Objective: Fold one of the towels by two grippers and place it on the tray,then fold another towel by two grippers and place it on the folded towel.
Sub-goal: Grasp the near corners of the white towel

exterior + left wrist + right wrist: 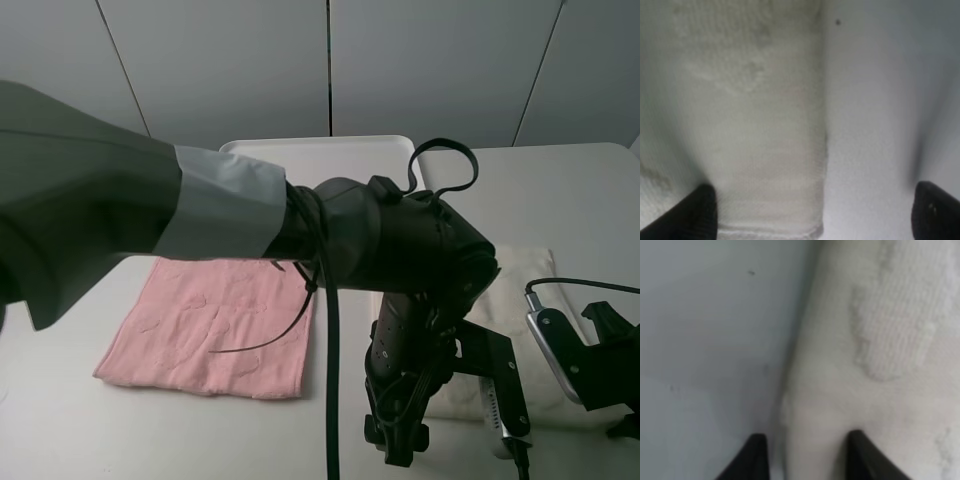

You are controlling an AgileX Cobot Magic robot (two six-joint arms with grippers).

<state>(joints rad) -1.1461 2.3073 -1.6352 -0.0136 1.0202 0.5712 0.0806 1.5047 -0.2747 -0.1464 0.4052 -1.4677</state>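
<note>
Right, both arms are down at the cream towel [515, 275], which lies flat on the worktop [60, 420] on the right side of the high view. It is largely hidden under the left arm [390, 240], which reaches across the middle. The pink towel [215, 325] lies spread flat to its left, apart from it, with no jaws on it. The white tray [320, 150] sits at the far edge behind both towels.

Through the left wrist camera I see the left jaws spread wide. One black fingertip [695, 215] is over the terry and the other is over bare worktop, with the towel's hemmed edge between them.

Through the right wrist camera the right jaws stand much closer together, straddling the towel's edge. One fingertip [755, 460] is on the worktop side and one is on the cloth. I cannot tell whether they are actually pinching it.
</note>
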